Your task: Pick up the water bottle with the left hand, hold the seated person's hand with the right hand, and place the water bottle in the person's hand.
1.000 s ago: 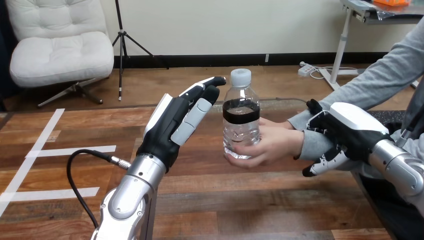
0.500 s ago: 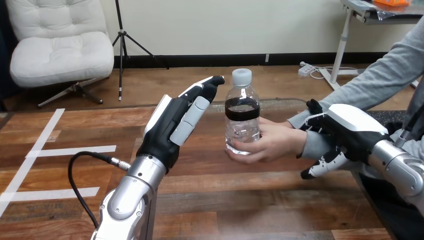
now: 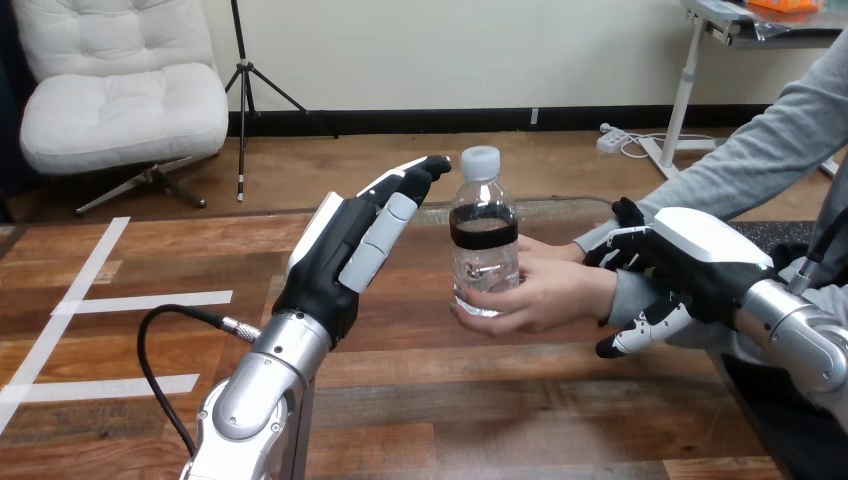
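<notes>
A clear water bottle [image 3: 484,235] with a white cap and a dark band stands upright in the person's hand [image 3: 548,290], just above the wooden table [image 3: 480,400]. The person's fingers wrap round its lower half. My left hand [image 3: 338,250] is raised to the left of the bottle, open, fingers straight. Its fingertips are close to the bottle's neck with a small gap between them. My right hand [image 3: 700,262] sits on the person's grey-sleeved wrist [image 3: 628,288], fingers curled over the top and thumb below.
White tape stripes [image 3: 80,300] mark the table at the left. A black cable [image 3: 160,330] loops beside my left forearm. The person's forearm reaches in from the upper right.
The bottle in the person's hand has shifted slightly and leans a little to the left. My right hand has moved a little to the left along the wrist. My left hand has barely moved.
</notes>
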Available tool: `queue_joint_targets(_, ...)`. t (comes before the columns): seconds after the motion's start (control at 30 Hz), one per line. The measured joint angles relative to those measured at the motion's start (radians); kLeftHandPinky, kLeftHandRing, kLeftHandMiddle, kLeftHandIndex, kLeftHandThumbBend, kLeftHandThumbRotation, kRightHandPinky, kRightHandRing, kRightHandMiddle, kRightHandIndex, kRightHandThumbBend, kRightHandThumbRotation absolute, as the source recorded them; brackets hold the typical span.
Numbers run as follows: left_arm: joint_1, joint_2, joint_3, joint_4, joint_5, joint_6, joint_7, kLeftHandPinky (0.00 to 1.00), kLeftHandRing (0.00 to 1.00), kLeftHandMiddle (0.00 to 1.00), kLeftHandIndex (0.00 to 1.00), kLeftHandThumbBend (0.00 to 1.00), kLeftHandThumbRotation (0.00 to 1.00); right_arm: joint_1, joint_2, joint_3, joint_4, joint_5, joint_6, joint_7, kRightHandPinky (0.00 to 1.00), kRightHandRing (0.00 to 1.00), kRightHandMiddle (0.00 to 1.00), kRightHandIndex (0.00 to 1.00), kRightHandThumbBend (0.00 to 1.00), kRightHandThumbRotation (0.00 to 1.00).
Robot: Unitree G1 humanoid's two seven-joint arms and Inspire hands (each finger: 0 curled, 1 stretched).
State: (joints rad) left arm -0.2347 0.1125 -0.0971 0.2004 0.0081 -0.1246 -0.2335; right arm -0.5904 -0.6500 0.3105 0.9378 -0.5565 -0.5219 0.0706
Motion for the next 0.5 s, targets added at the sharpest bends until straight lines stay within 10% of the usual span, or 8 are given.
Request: queue_joint_targets(0.5, 0.002, 0.004, 0.001, 0.0, -0.002, 0.0, -0.003, 1.0, 0.93, 0.91, 0.83, 0.79, 1.0, 0.008, 0.0, 0.0, -0.019, -0.006, 0.008, 0.007, 0.56, 0.69, 0.72, 0.74, 0.99, 0.34)
